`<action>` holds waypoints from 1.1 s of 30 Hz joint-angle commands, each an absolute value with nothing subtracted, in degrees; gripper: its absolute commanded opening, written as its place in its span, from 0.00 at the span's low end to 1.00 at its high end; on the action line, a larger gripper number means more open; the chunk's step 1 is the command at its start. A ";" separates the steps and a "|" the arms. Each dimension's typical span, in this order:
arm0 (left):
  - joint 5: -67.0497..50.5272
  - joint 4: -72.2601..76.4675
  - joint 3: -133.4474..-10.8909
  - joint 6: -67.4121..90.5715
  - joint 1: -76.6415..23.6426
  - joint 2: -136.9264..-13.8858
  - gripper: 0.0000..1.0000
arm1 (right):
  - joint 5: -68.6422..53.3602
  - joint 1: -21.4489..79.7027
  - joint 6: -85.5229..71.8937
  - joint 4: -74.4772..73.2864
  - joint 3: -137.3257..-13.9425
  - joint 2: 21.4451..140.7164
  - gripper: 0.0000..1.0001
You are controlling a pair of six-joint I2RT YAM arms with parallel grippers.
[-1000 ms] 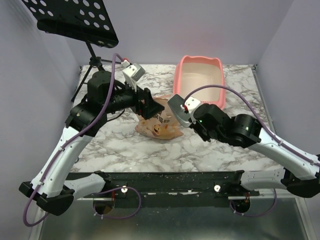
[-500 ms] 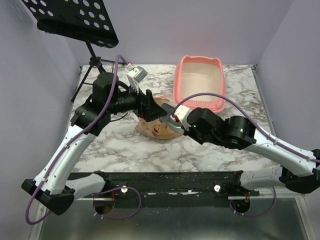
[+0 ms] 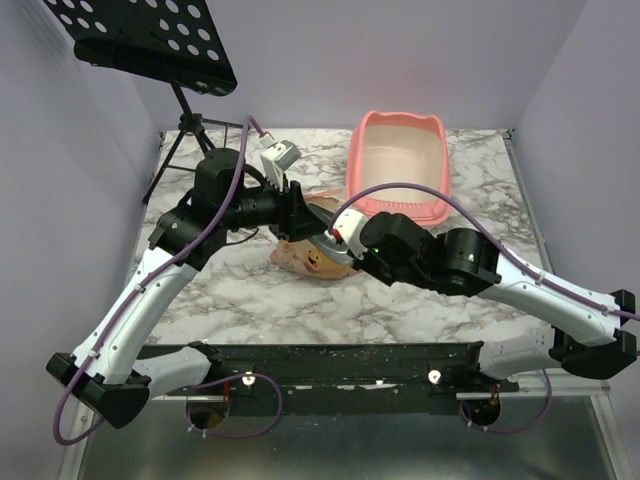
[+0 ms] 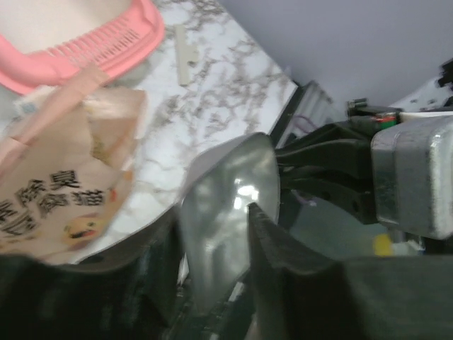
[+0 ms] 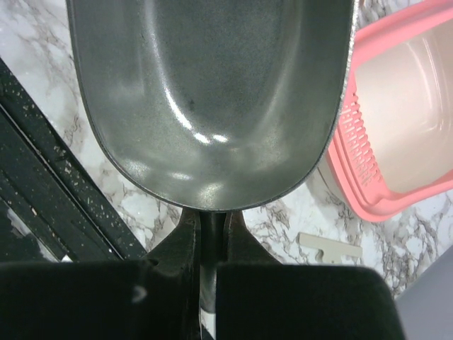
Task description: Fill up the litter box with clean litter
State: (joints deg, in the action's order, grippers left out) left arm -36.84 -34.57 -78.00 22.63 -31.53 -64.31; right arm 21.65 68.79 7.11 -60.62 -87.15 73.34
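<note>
The litter box (image 3: 400, 165) stands toward the far side of the marble worktop (image 3: 420, 290), right of centre, its pale inside facing up and its short rim turned to the arms. Just in front of it and to its left lies an orange-tan printed paper bag (image 3: 310, 255), on its side, with both arms meeting over it. The right gripper (image 5: 209, 234) is clenched on the thin handle of a grey metal scoop (image 5: 212, 92) – the bowl juts out ahead of the fingers, hollow side to the wrist camera, with the pink rim of the box just beyond its right edge. From the left wrist, the left gripper (image 4: 212, 248) has its fingers apart and the scoop's bowl shows in the gap between them, the bag to the left and the box's ribbed rim past that. Whether those fingers press on the scoop or merely frame it – that I cannot tell.
</note>
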 commanded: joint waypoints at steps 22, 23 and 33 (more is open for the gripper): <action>-13.29 -26.81 -70.05 18.02 -31.12 -52.39 0.00 | 27.49 70.75 5.72 -42.99 -88.58 68.81 0.85; -11.88 -26.46 -69.70 17.76 -30.59 -52.03 0.00 | 28.99 70.23 4.84 -42.46 -90.16 69.86 0.85; -23.62 -13.64 -63.11 24.95 -15.48 -48.60 0.00 | 12.26 47.57 -13.35 -23.05 -85.10 69.00 0.85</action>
State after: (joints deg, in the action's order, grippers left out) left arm -17.21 -24.01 -65.84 19.84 -20.10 -50.28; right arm 22.57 53.45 -5.52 -35.97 -90.39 72.27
